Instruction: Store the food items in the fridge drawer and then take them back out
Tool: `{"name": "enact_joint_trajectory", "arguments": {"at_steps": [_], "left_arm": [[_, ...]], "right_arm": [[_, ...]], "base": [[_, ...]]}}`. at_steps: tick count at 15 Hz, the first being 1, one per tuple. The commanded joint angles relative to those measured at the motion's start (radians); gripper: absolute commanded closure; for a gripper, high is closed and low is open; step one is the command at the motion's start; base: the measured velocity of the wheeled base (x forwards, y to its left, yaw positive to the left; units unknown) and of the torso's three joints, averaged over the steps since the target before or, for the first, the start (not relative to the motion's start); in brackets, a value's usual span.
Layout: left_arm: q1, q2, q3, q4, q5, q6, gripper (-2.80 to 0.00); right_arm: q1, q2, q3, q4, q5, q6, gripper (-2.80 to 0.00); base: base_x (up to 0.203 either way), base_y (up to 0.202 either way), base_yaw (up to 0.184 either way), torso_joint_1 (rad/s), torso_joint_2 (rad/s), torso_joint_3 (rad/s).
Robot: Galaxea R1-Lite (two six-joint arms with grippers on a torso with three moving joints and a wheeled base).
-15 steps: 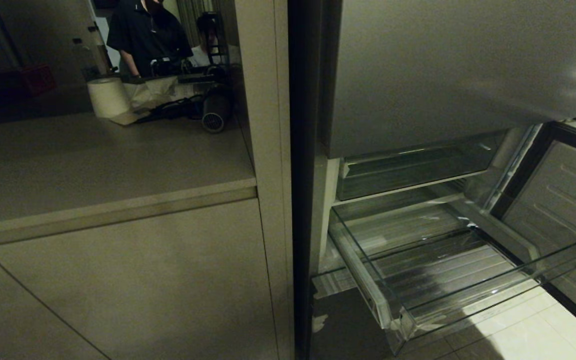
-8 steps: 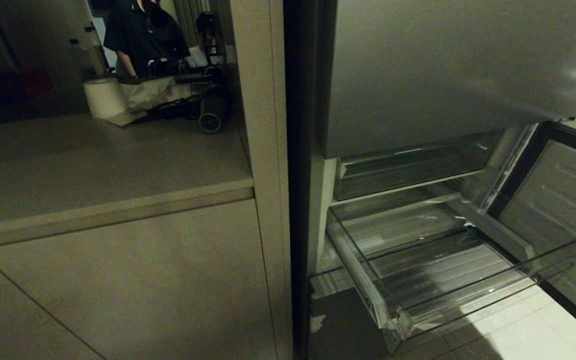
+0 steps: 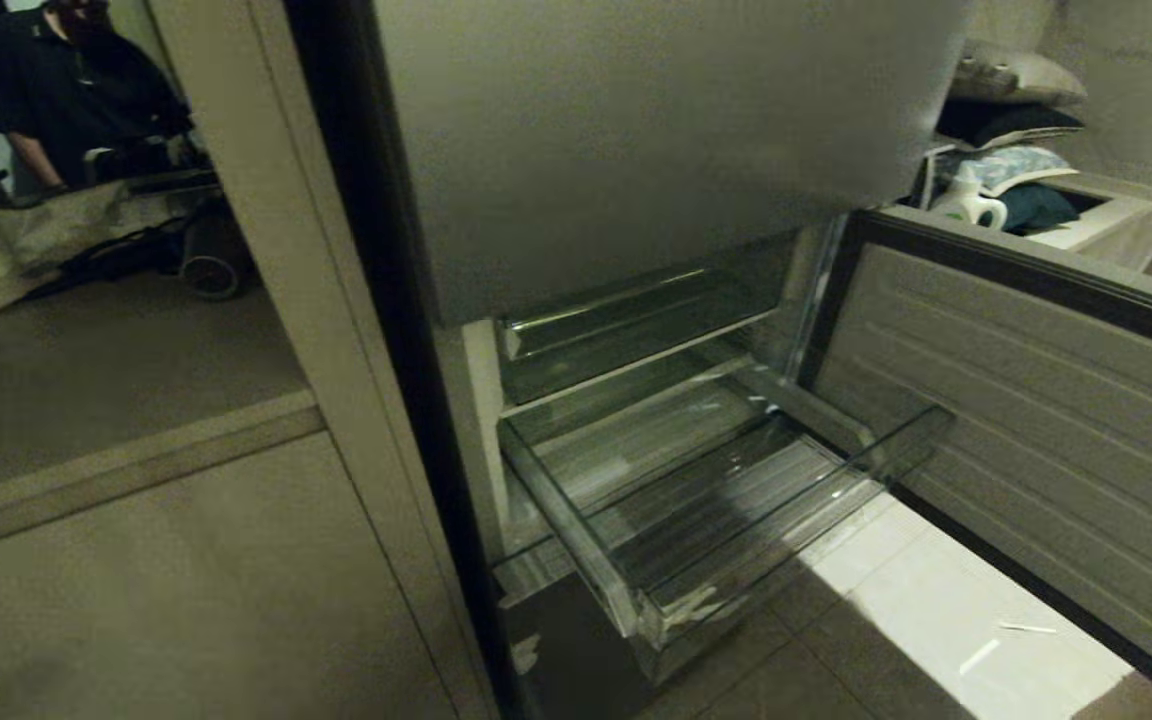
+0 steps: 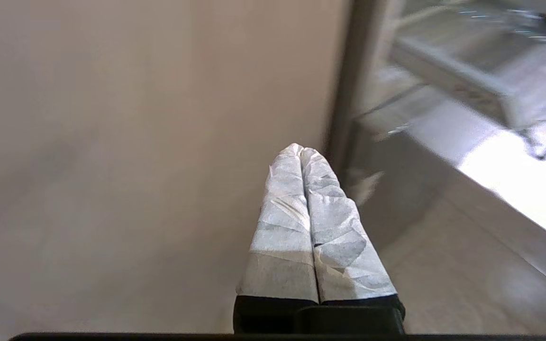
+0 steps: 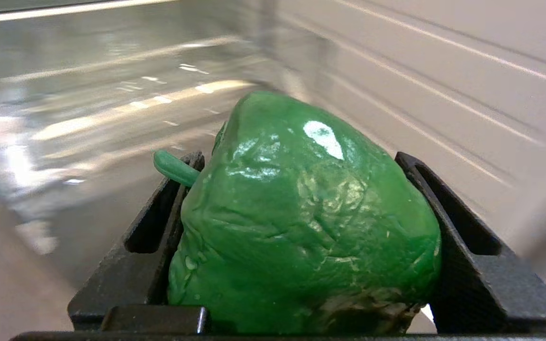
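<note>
The fridge drawer (image 3: pixel 796 517), a shallow clear bin with a ribbed bottom, stands pulled out low in the open fridge with nothing in it. A glossy green bell pepper (image 5: pixel 301 222), one of the food items, fills the right gripper (image 5: pixel 300 156), whose black fingers are shut on its two sides; its stem pokes out past one finger. Behind the pepper are blurred shiny fridge surfaces and the ribbed door panel. My left gripper (image 4: pixel 301 150) is shut with nothing in it, its white-wrapped fingers pressed together beside the beige cabinet, with the drawer (image 4: pixel 491 90) off to one side. Neither gripper shows in the head view.
A grey steel upper door (image 3: pixel 636 130) hangs above the drawer, with a clear compartment (image 3: pixel 626 330) between them. The open lower door's ribbed inner panel (image 3: pixel 1036 400) stands to the right. A beige cabinet (image 3: pixel 136 600) is on the left, and a person (image 3: pixel 66 90) stands far back left.
The whole head view has swung: fridge and drawer now sit nearer the picture's middle, and more of the open door shows, so the camera has turned. The drawer stays open and empty.
</note>
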Motion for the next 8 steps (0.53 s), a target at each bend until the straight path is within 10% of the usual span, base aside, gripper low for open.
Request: {"name": "enact_joint_trajectory", "arguments": {"at_steps": [1, 8], "left_arm": [[0.0, 0.0, 0.0, 0.001, 0.0, 0.0, 0.0], [0.0, 0.0, 0.0, 0.001, 0.0, 0.0, 0.0]], "right_arm": [[0.0, 0.003, 0.031, -0.001, 0.0, 0.003, 0.0], [0.0, 0.003, 0.031, -0.001, -0.001, 0.007, 0.0]], "base": [[0.002, 0.009, -0.18, 0.001, 0.0, 0.004], [0.0, 0.008, -0.177, 0.002, 0.0, 0.003]]}}
